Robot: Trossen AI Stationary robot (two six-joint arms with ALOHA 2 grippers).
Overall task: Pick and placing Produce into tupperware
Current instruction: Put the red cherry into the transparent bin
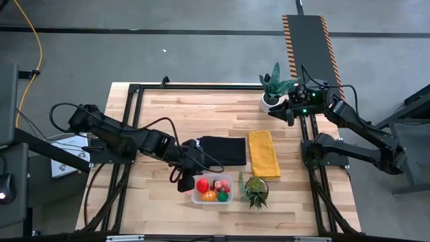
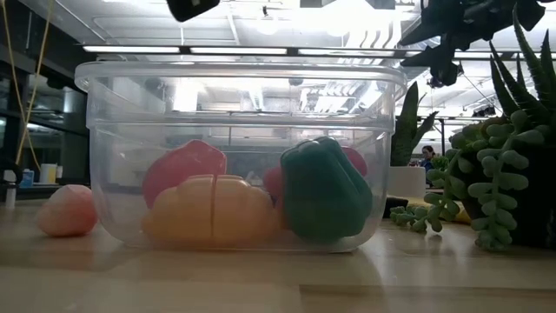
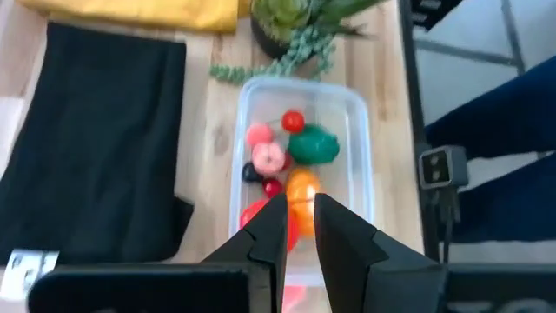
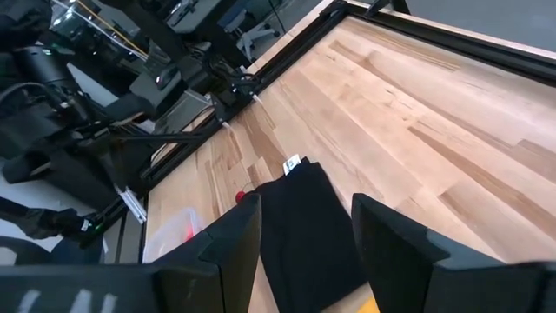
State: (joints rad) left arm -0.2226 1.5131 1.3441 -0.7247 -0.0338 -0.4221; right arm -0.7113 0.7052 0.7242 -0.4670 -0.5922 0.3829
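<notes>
Low view: pink fruit (image 2: 66, 211) outside tub (image 2: 239, 96)

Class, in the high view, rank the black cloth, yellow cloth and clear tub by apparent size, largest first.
1. black cloth
2. yellow cloth, looks only slightly smaller
3. tub, looks nearly as large as the yellow cloth

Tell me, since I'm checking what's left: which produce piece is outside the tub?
The pale pink piece on the wood, apart from the tupperware's outer wall. The red, orange and green pieces sit inside.
</notes>
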